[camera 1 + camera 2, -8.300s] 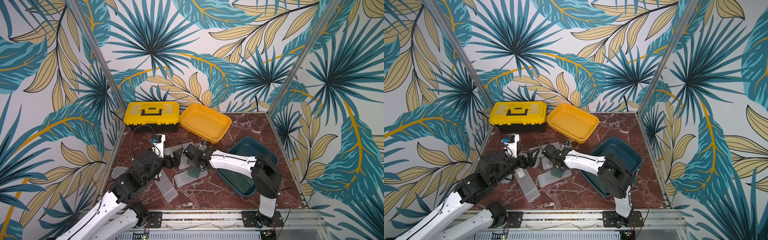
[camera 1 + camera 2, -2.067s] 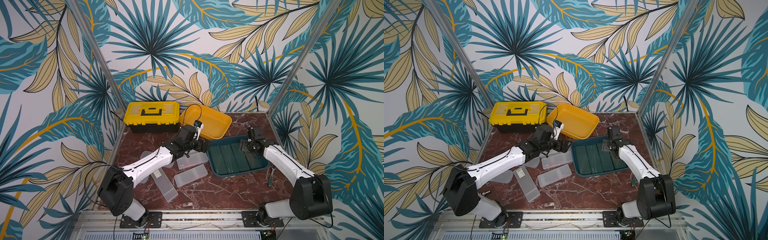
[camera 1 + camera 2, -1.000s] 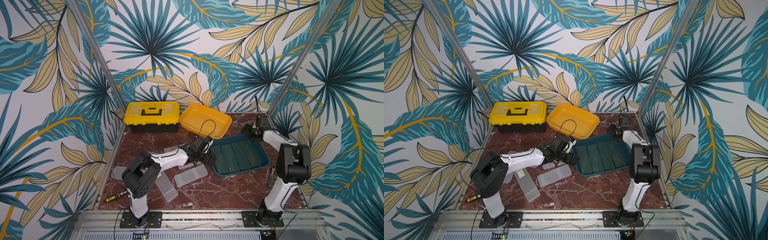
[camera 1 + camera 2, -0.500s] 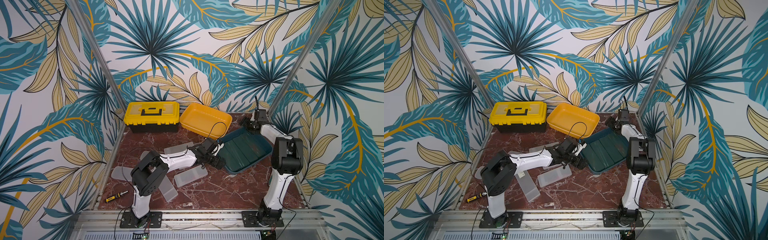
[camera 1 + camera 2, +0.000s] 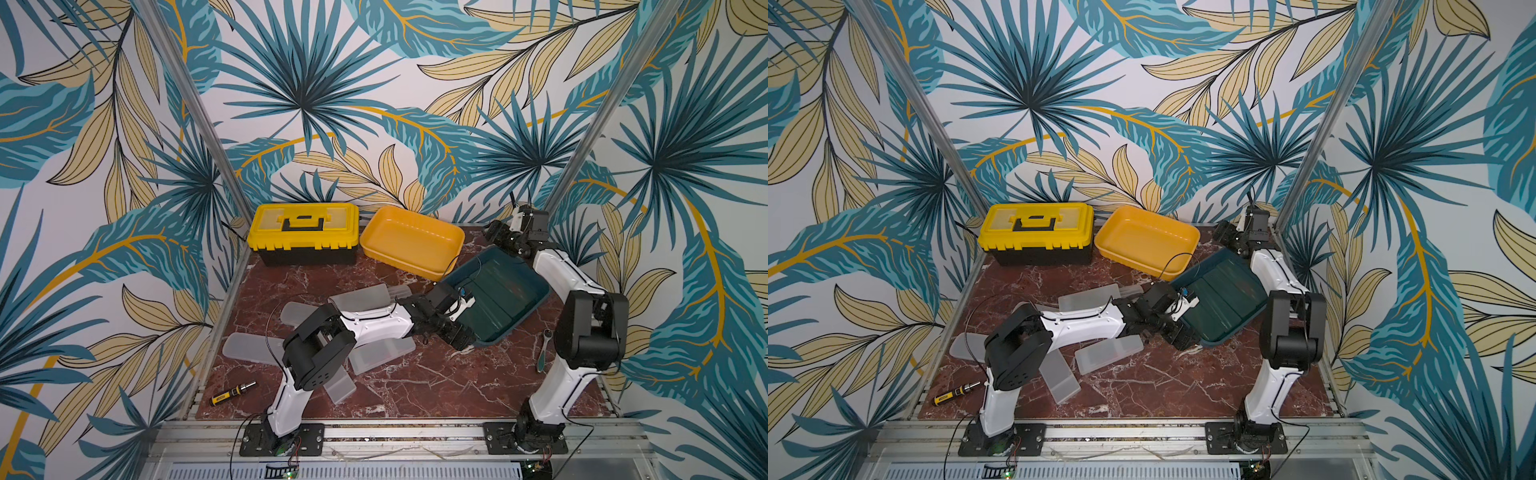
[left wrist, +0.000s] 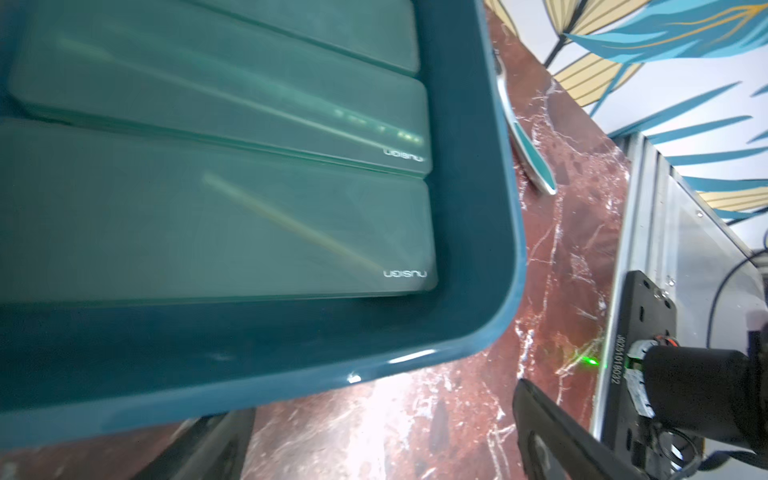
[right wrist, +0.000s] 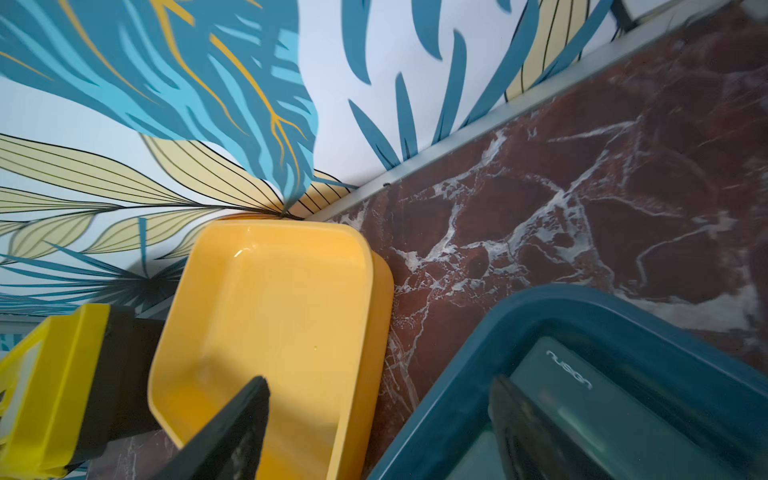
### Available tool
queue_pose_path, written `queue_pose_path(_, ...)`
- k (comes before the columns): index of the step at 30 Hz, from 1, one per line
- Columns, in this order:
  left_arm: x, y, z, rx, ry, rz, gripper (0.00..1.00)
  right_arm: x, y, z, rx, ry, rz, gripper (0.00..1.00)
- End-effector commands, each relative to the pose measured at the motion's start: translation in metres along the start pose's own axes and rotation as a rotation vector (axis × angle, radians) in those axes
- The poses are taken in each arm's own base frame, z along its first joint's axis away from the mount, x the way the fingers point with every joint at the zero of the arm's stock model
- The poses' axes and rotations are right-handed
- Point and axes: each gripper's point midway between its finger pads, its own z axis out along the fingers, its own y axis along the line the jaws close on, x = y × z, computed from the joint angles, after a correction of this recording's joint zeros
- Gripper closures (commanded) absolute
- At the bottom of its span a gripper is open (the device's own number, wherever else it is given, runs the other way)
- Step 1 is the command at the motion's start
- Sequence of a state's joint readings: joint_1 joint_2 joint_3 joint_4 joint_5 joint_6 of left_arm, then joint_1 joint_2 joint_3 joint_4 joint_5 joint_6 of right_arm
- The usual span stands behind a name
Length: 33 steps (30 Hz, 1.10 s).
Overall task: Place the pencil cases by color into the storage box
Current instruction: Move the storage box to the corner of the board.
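The green half looks finished. Three dark green cases [image 6: 216,232] lie flat and side by side in the teal tub [image 5: 517,318], long edges parallel, filling most of its floor. I see no green case out on the tabletop [image 5: 415,386].

The white half has not begun, as I judge it. At least five frosted white cases [image 5: 382,353] are scattered on the tabletop on the left arm's side, pointing different ways. One lies partly under that arm, so there may be more hidden there. The yellow tub [image 5: 411,241] beside the teal one holds nothing, and it seems the likely place for the white ones.

The cases are thin, long rectangles with rounded corners. The green ones are matte and opaque, each with a small pale logo near one end. The white ones are cloudy, and the red marble shows faintly through them.

The teal tub sits askew, one far corner just beside the yellow tub. The left jaws stand wide open at its near corner, low over the tabletop, and hold nothing. The right jaws are also open at the far corner, well above the rim. One jaw is over a green case inside and the other is outside toward the yellow tub. They do not appear to clamp the rim.
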<state>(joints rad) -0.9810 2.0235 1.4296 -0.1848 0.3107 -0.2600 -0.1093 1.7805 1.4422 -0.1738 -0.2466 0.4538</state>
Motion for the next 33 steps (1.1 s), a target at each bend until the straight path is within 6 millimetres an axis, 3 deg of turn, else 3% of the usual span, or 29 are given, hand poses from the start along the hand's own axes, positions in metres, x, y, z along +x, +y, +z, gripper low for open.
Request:
queue_pose_path(1,-0.035,-0.024,-0.03,0.031,-0.108,0.067,0.03,0.021,-0.027,-0.042,0.169,0.052,-0.006,0.16)
queue_pose_path(8,-0.012,-0.002,-0.093,-0.147,-0.167,0.035,0.03,0.068,-0.08,-0.117,0.472,0.069,0.068,0.15)
queue_pose_path(14,0.028,0.016,-0.111,-0.237,-0.094,-0.063,0.03,0.128,-0.111,-0.148,0.571,0.14,0.135,0.16)
queue_pose_path(22,0.043,0.02,-0.124,-0.248,-0.1,-0.064,0.03,0.182,-0.135,-0.141,0.606,0.248,0.215,0.23)
queue_pose_path(33,0.041,0.033,-0.133,-0.243,-0.125,-0.081,0.03,0.194,-0.159,-0.118,0.693,0.343,0.143,0.49)
